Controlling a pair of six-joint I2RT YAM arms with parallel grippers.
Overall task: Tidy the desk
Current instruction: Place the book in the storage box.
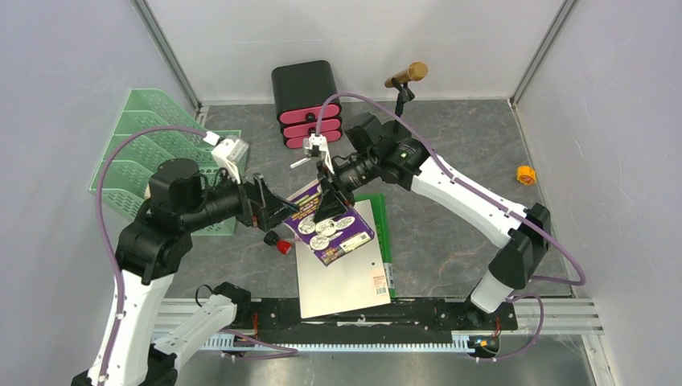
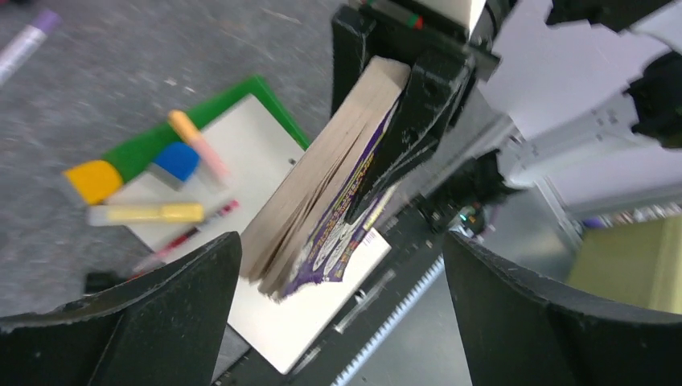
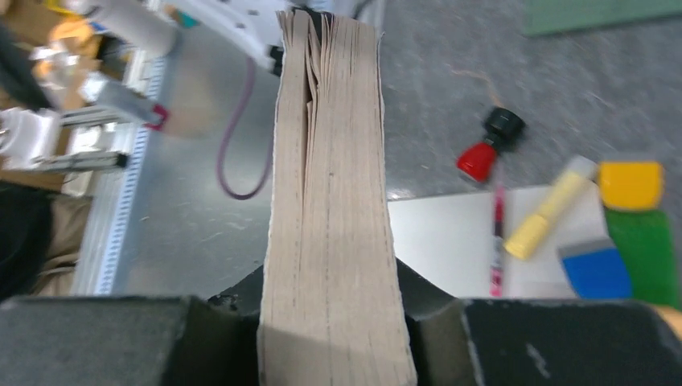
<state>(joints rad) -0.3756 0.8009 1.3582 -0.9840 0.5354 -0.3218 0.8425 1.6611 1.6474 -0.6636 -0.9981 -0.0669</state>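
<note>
A: How do the pincers stand?

B: The right pincer [image 1: 330,203] is clamped on a book [image 1: 334,229], one finger on each cover, the page edges facing its own camera. The left pincer [image 2: 339,240] is spread wide and grips nothing; the book sits just in front of it, between the two fingers in its view.

A: Is the book on the desk [image 1: 450,241]?

B: It hangs tilted over a white pad [image 1: 342,281] that lies on the desk, near the front edge. I cannot tell whether its low corner touches the pad.

A: Count the rest.

B: One green folder [image 1: 382,225] lies under the pad's far side. On and around the pad are one yellow highlighter [image 3: 551,211], one red pen [image 3: 497,241] and one orange pen [image 2: 197,143]. There are two small blocks, one blue [image 3: 595,272] and one yellow [image 3: 631,185]. A red-and-black knob [image 1: 280,244] lies just left of the pad, and a purple marker [image 2: 28,36] lies well apart.

A: And further out?

B: A green tray [image 1: 133,161] is at the left, beside the left arm. At the back is a black box [image 1: 304,84] with three pink drawer fronts, and a microphone [image 1: 406,75] stands near it. A small orange thing [image 1: 525,174] sits alone at the right.
</note>
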